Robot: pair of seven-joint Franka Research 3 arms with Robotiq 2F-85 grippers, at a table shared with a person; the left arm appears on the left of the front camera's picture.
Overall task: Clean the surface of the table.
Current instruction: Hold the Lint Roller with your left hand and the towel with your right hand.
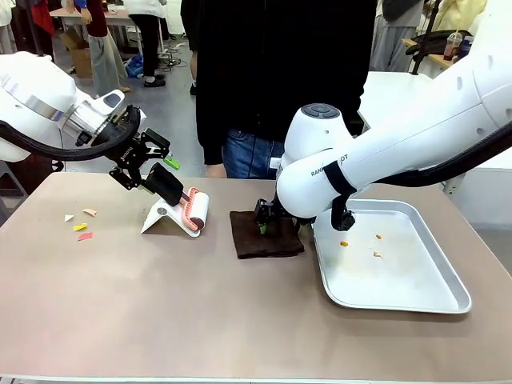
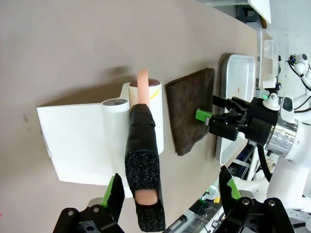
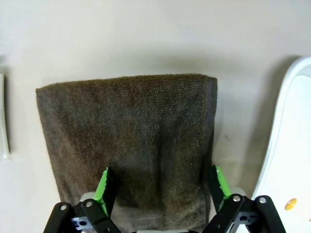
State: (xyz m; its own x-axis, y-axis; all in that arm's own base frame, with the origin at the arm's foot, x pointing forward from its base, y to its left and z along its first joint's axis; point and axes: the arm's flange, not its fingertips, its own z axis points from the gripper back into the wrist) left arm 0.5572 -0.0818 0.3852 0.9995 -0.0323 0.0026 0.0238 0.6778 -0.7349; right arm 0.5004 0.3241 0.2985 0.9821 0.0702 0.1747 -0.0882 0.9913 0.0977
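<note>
Straddling the lint roller handle [image 2: 142,155], which runs lengthwise between its open jaws, the left gripper [image 2: 170,185] hangs nearer the paper scraps [image 1: 80,227] on the table [image 1: 240,320] beneath; the right gripper [image 3: 160,184], also open, brackets the brown cloth [image 3: 126,126].

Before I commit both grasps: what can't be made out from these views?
Right wrist view: the near edge of the cloth is cut off at the bottom, under the right end effector.
Front view: its own arm partly hides that end effector; cloth contact unclear.
Left wrist view: unclear whether the left end effector touches the roller handle.
Front view: tray bits and table scraps too small to identify.
</note>
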